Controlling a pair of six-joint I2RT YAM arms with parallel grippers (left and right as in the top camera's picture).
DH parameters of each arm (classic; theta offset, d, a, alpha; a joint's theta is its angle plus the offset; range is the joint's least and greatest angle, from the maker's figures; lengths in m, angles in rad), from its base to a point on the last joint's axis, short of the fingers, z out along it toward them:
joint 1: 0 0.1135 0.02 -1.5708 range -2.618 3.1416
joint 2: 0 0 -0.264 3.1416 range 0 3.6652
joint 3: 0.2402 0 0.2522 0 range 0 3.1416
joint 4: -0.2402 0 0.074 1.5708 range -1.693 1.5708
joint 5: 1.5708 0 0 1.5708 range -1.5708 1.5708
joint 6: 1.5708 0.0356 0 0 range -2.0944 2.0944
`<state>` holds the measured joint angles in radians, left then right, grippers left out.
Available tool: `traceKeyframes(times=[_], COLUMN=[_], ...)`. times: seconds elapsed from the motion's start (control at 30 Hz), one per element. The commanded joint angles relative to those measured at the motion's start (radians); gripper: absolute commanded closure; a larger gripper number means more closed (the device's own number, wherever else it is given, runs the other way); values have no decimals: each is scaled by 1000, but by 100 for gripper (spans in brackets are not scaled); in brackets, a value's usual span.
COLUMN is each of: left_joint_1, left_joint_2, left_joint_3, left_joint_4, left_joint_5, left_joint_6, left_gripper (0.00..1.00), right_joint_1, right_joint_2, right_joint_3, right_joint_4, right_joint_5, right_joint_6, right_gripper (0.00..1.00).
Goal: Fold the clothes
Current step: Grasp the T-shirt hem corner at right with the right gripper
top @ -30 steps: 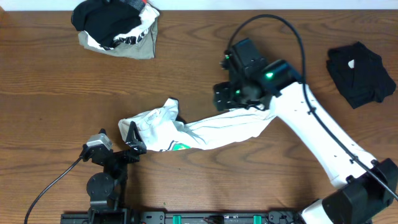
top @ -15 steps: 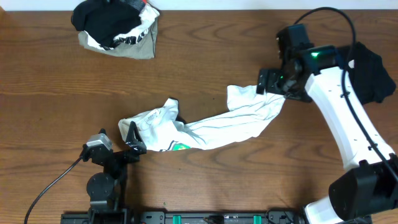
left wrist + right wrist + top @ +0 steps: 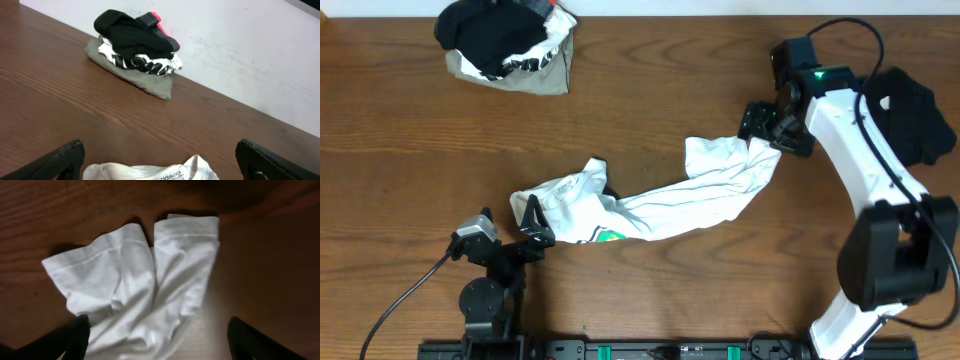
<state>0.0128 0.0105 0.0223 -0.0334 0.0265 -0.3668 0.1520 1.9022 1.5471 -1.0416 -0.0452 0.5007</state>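
Two pincers: both spread wide, neither one pinching any cloth.
Left gripper (image 3: 532, 226): lower left of the overhead frame, right at the left end of the white T-shirt (image 3: 670, 205).
Left wrist view: its fingers (image 3: 60, 160) sit far apart in the two bottom corners, and the collar (image 3: 150, 172) with its printed neck label lies on the wood between them at bottom centre.
White T-shirt, overall: strung out as a rumpled band across the middle of the overhead frame, rising from lower left to upper right, resting on the wooden table (image 3: 650, 100). A small green mark (image 3: 610, 237) shows near its left end.
Right gripper (image 3: 767, 125): upper right of the overhead frame, over the shirt's right end.
Right wrist view: dark fingertips in the bottom corners, well apart. The one at the left of the frame overlaps the cloth edge and the other sits over bare wood, while two stitched hem ends point toward the top of the frame.
Pile (image 3: 505, 45): upper left corner, well away from the shirt, with black on top, white with black print under it, and olive-grey at the bottom.
Black garment (image 3: 920, 120): upper right edge, partly behind the right arm and apart from the white shirt.
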Motion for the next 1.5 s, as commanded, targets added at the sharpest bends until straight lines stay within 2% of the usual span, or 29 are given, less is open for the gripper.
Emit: traceKeyframes(times=[0.0,0.37,0.57,0.8,1.13,1.2,1.47], left_joint_1=[3,3,3,3,3,3,3], left_joint_2=[-4,48,65,90,97,97,97], left_joint_3=[-18,-18,-18,-18,-18,-18,-18], left_joint_4=[-36,-25,-25,-25,-24,-24,-24], left_joint_5=[19,121,121,119,119,119,120], left_joint_6=[-13,-13,-13,-13,-13,-13,-13], left_gripper=[2,2,2,2,2,2,2], right_joint_1=[-16,-29,-35,-38,-35,-35,-23], right_joint_2=[49,154,163,164,164,164,180], right_joint_3=[-8,-8,-8,-26,-63,-64,-64], right_joint_4=[18,11,24,23,84,85,92], right_joint_5=[-76,-71,-62,-43,-42,-41,-41], right_joint_6=[24,143,178,212,217,217,221], right_gripper=[15,15,26,25,31,37,82])
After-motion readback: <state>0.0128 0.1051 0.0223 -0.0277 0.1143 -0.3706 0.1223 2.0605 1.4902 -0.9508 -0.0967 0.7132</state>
